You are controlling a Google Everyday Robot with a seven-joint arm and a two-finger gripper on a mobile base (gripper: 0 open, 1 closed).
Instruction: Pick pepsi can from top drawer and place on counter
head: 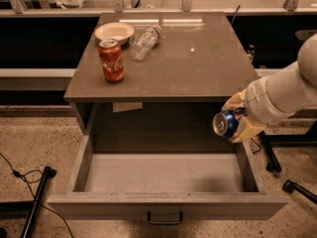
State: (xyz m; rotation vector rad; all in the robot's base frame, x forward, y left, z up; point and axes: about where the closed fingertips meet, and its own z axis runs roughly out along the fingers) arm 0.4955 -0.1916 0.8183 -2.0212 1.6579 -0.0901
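I see the claw [234,121] off the desk's front right corner, just below the level of the front edge, pinching the pepsi can [225,123] between its tan fingers [247,130]. The can is tipped on its side with a silver end turned toward me. Only a strip of blue shows behind that end; the logo is hidden and the rest of the can is covered by the claw. It hangs in the air over the right rear part of the open top drawer [163,206], touching neither the drawer nor the desk [198,66]. The white arm [282,90] runs out of view at the right edge, so I cannot see where it joins the base.

The drawer is pulled well out, its dark pull handle [165,217] at the bottom of the view, with a dim shadow on the floor of its right side.

On the desk, a red Coca-Cola can [112,61] stands upright near the front left corner. Behind it, toward the rear left corner, sits a pale bowl [114,32], and just beside that lies a clear plastic bottle [143,41] on its side. A pale slip [127,106] hangs under the front edge; I cannot read it.
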